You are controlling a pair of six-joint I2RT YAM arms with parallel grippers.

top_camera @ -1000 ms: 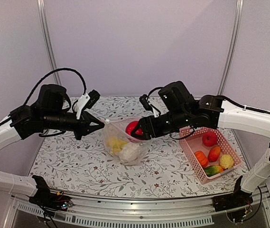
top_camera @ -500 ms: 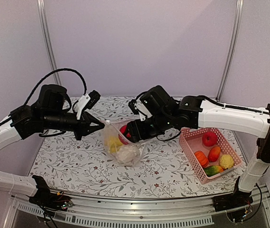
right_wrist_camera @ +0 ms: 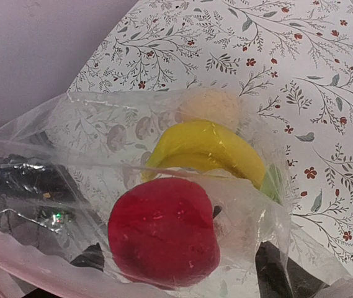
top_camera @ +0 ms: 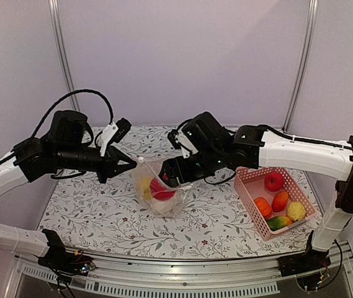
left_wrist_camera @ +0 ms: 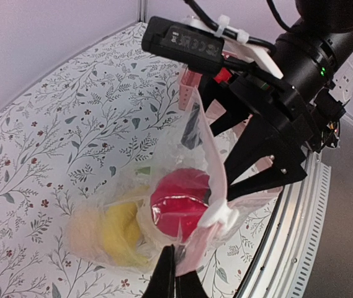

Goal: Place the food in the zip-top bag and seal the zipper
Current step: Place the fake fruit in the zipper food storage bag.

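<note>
**Claws at the zip-top bag (right_wrist_camera: 71, 124): left claw (left_wrist_camera: 171, 273) pinching, right claw (top_camera: 165, 177) agape**

Left claw is clamped tight on the bag's mouth edge, right beside the zipper (left_wrist_camera: 216, 167) and its white slider (left_wrist_camera: 219, 217). Right claw stands spread and empty at that mouth. Just beneath it, a red fruit (right_wrist_camera: 162, 231), banana (right_wrist_camera: 207, 146) and cauliflower (right_wrist_camera: 210, 107) lie inside. That film looks limp and slippery, so I'd grip the stiffer zipper strip. 5 pieces wait in the basket (top_camera: 251, 206), well right of the right claw.

Clear zip-top bag (top_camera: 174, 202) hangs open — red fruit (right_wrist_camera: 164, 231), banana (right_wrist_camera: 204, 149) inside.
</note>
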